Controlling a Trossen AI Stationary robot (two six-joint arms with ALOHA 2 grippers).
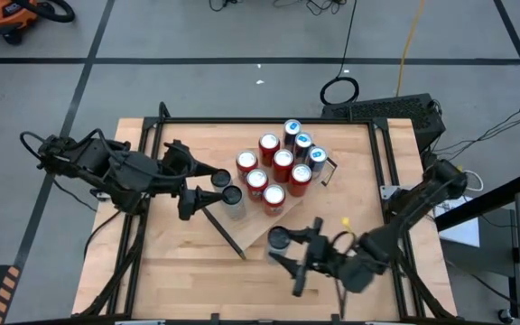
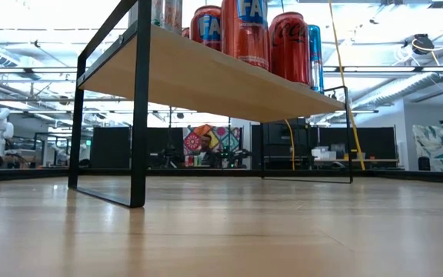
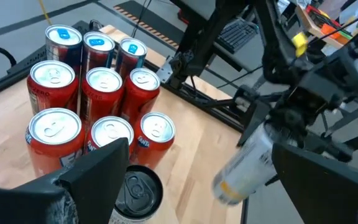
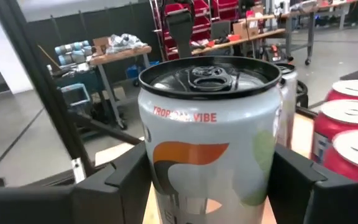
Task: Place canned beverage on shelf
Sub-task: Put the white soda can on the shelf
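This is a robotics lab or workshop. The wooden surface (image 1: 197,262) sits in a black metal frame on a grey floor (image 1: 197,81) marked with dark lines, with cables (image 1: 339,86) trailing across it. An orange shop vacuum (image 1: 7,16) stands in one corner. Beyond the surface, the low view shows a large open hall with ceiling strip lights (image 2: 21,54), black partition panels (image 2: 114,146) and a colourful poster (image 2: 203,140). The right wrist view shows workbenches (image 4: 114,53) loaded with parts and red storage bins (image 4: 219,11).
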